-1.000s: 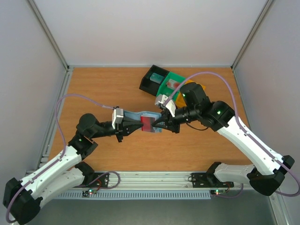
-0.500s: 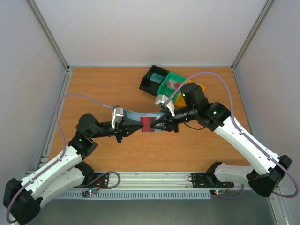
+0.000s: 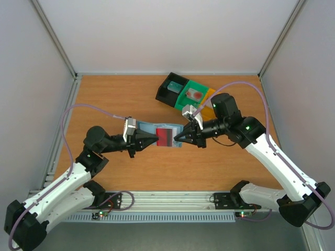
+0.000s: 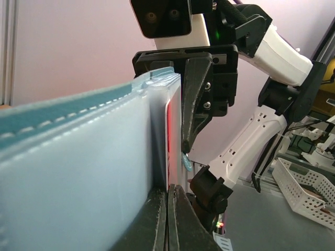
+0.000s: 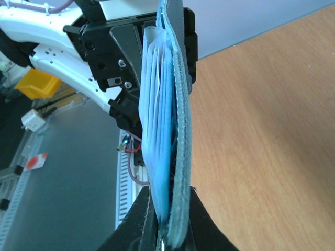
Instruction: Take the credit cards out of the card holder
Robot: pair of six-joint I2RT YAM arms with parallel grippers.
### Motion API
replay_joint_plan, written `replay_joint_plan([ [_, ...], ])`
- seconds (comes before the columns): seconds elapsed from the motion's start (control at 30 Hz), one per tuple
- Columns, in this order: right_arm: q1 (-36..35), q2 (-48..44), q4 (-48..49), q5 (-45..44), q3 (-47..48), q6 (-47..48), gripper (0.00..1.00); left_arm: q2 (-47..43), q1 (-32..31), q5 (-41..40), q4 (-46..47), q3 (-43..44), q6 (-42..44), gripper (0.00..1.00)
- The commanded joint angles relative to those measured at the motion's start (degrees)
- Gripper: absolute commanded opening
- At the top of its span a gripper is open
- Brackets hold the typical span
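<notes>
The light blue card holder hangs above the table between both arms. A dark red credit card shows on its open face. My left gripper comes in from the left, its jaws shut on the red card's thin edge beside the holder's clear pockets. My right gripper comes in from the right and is shut on the opposite end of the holder. In the right wrist view that gripper pinches the stacked pockets and teal cover. Any other cards are hidden.
Black, green and orange bins stand together at the back of the wooden table, just behind my right arm. The right arm's cable loops above them.
The right gripper opened briefly, closed again on the holder and shifted slightly right. More of the red card shows. The left gripper stayed shut and barely moved.
</notes>
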State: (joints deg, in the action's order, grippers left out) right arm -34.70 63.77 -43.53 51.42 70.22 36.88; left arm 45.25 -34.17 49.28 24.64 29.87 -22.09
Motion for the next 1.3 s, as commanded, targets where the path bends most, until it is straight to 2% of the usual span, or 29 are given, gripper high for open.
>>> replay_joint_plan([
  [0.0,0.6,-1.2,0.1,0.8,-0.4,-0.1,0.01,-1.1,0.3,1.6,3.8,0.3,-0.1,0.0],
  [0.23,4.3,-2.7,-1.9,1.8,-1.2,1.2,0.01,-1.2,1.3,3.6,1.4,1.0,0.6,0.0],
  [0.6,5.6,-3.5,-5.9,2.0,-0.2,3.4,0.01,-0.9,2.1,5.7,-1.1,1.2,2.0,0.0],
  [0.8,5.5,0.2,-4.6,8.5,2.2,-0.7,0.01,0.2,2.0,4.8,0.9,0.7,1.6,0.0],
  [1.03,5.3,0.8,-1.7,9.3,1.3,-1.8,0.01,0.7,1.9,4.4,1.3,0.4,-0.5,0.0],
  [1.27,6.0,-1.1,-6.2,4.7,0.4,2.8,0.01,-0.5,2.8,2.2,-1.9,1.5,0.1,0.0],
])
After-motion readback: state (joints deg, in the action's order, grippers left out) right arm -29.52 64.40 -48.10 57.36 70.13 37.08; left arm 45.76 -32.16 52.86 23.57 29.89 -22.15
